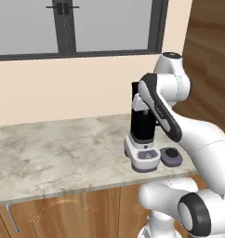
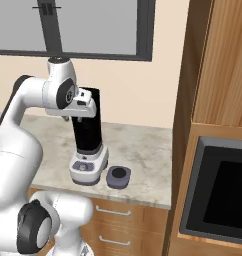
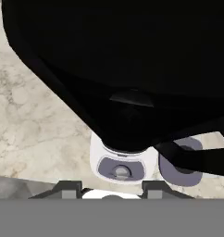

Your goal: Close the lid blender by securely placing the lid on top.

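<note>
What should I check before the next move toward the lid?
1. Lid off the jar, lying flat on the counter beside the blender base: ok.
2. Blender upright on the counter: ok.
3. Jar top uncovered, ready for the lid: ok.
4. Pincer holding nothing between its tips: ok.
5. Pincer over the lid: not ok, it sits in front of the jar.
6. Jaw opening wide enough for the lid: cannot tell.

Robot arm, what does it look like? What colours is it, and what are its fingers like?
The arm is smooth, rounded and glossy white, with dark grey or black bands and caps at its joints. No cables are visible. In the hand view, the gripper ends in two small, dark grey, blocky fingertips.
</note>
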Motion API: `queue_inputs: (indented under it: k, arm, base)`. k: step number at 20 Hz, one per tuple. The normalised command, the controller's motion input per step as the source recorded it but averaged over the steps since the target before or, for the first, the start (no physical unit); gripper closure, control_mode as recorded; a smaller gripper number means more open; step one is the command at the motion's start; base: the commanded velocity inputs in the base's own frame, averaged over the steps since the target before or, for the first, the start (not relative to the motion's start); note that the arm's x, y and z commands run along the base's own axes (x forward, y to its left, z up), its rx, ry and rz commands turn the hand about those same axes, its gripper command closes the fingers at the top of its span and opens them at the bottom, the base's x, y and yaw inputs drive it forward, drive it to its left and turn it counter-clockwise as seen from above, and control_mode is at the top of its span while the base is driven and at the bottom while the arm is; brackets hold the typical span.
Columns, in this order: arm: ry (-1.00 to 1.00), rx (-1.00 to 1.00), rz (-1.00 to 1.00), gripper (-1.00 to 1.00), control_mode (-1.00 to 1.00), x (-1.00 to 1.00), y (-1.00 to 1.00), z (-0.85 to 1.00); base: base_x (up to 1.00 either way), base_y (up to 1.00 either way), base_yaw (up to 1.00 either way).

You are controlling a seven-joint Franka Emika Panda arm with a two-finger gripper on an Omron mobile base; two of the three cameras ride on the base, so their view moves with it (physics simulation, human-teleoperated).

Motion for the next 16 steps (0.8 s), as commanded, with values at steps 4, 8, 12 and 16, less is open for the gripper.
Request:
queue_inputs:
  k: [4,8,12,16]
  arm:
    - [0.0,0.0,0.0,-1.0,-1.0,-0.16,0.0,-0.04]
    - [-0.02,0.27,0.0,-1.0,-1.0,-0.2,-0.76,-0.67]
    - [0.0,0.24,0.0,-1.0,-1.0,0.01,-0.98,-1.0]
    - [-0.01,0.02,0.07,-1.0,-1.0,-0.2,-0.86,-0.76]
  base:
    - [0.0,0.0,0.0]
    - [0.0,0.0,0.0]
    - [0.0,0.0,0.0]
    - [0.0,0.0,0.0]
